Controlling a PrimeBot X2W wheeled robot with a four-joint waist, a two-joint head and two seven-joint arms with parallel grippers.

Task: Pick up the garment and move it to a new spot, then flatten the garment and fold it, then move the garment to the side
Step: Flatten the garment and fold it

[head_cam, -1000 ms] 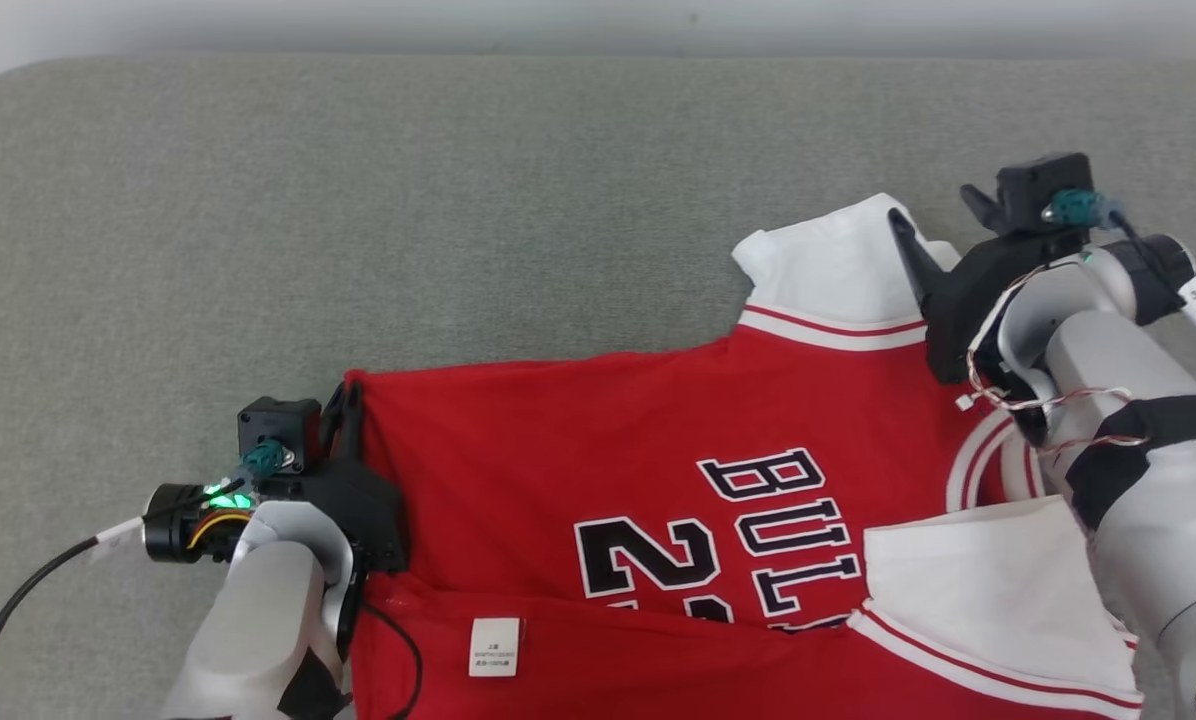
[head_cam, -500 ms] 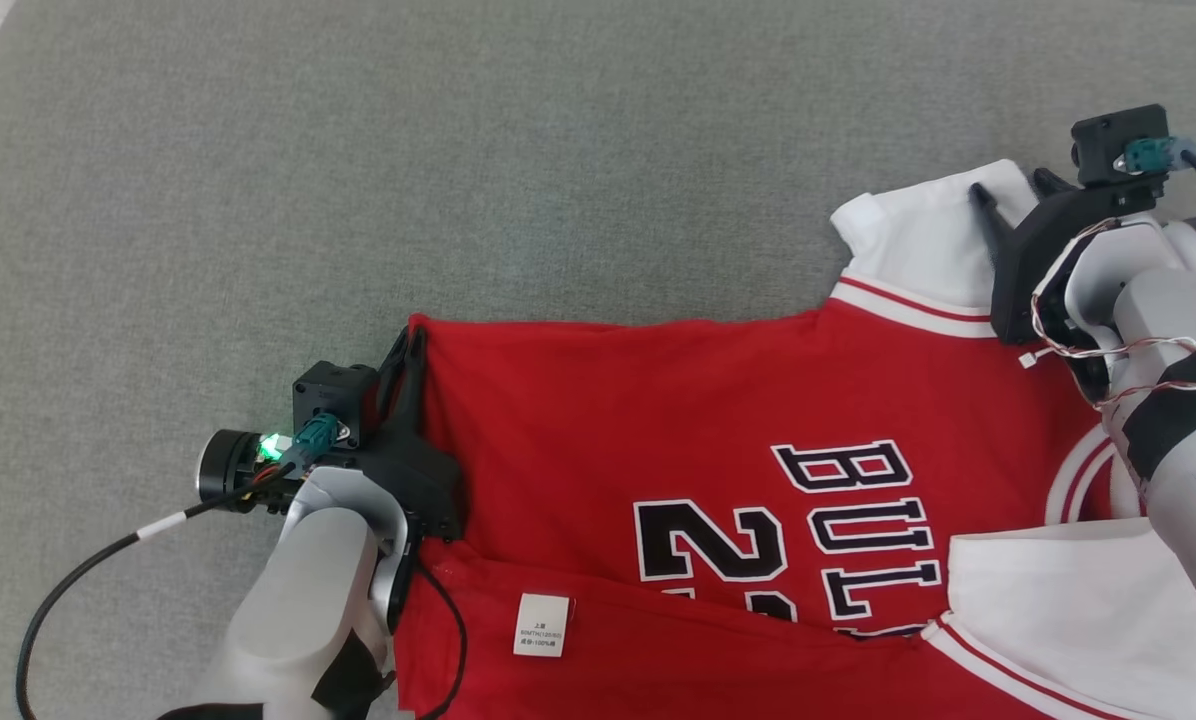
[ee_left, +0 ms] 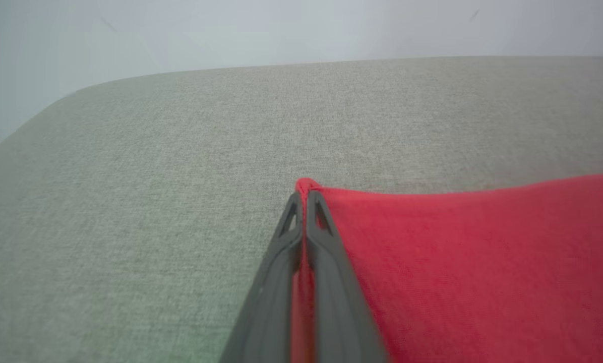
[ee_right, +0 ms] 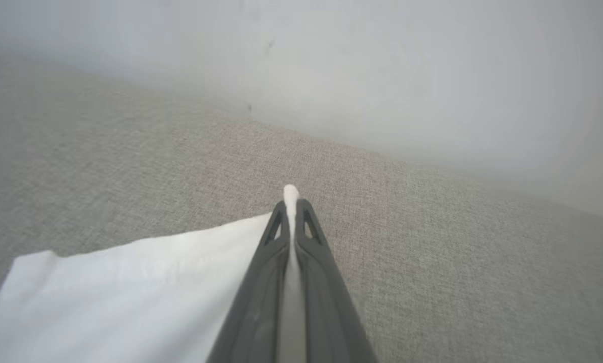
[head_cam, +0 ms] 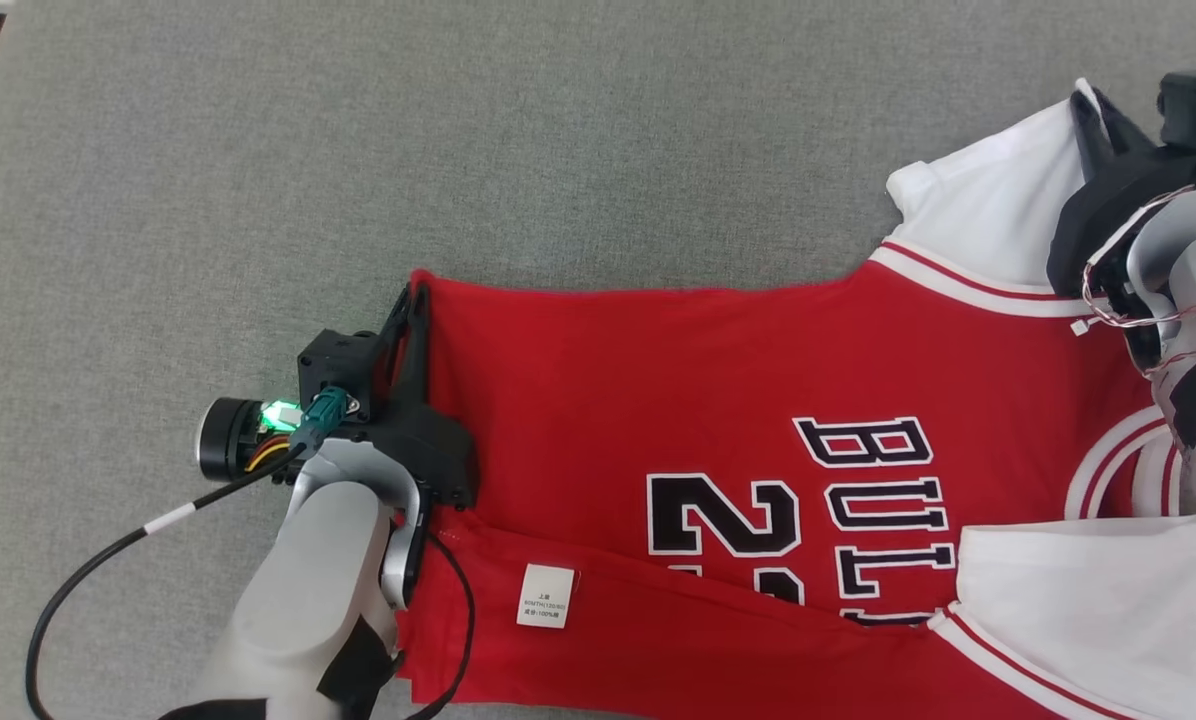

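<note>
So, I judge this to be the folding step: the red shirt (head_cam: 678, 390) lies spread on the grey counter (head_cam: 458, 150), its lower part folded over. My left fingers (ee_left: 301, 196) are clamped tight on the shirt's red corner (ee_left: 306, 184). My right fingers (ee_right: 291, 201) are pinched together on the edge of its white sleeve (head_cam: 978, 215). The next move, I think, calls for lifting the far edge with both grippers and folding it over toward the near side.
</note>
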